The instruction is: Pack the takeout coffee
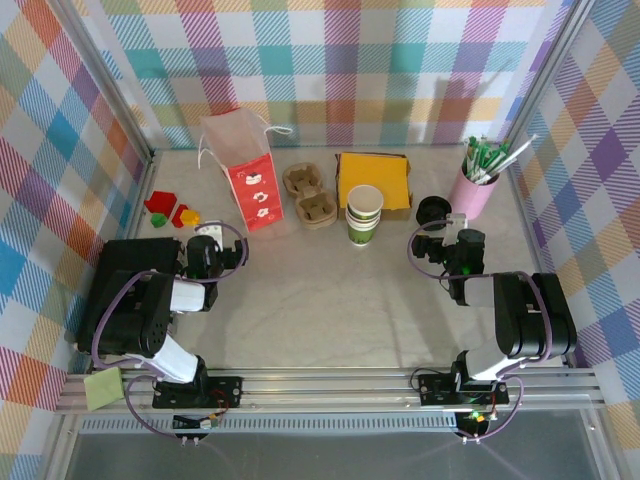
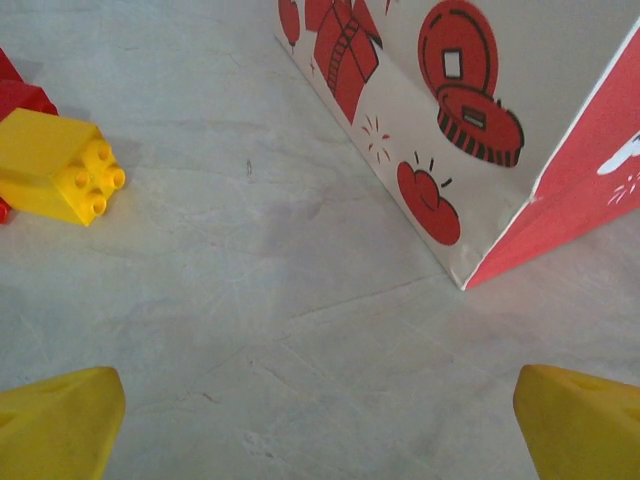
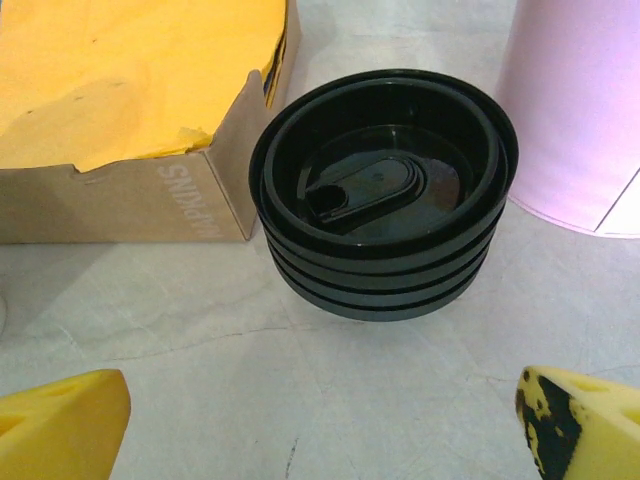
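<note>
With left gripper [image 2: 320, 428] and right gripper [image 3: 322, 428] fingers spread, the right should probably pinch only the topmost black round plastic lid [image 3: 385, 185] by its rim.

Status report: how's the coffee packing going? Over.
Left gripper, right gripper open, empty. Cup stack untouched beside napkin box. Black lids ahead of right gripper.

Lid stack [image 3: 385, 195] just before right pincer [image 3: 322, 428]

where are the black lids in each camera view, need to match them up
top external: black lids right of centre, between napkin box and pink holder.
right wrist: black lids at centre, napkin box to their left.
left wrist: faces the red bag and a yellow brick.
shared landmark: the napkin box.
</note>
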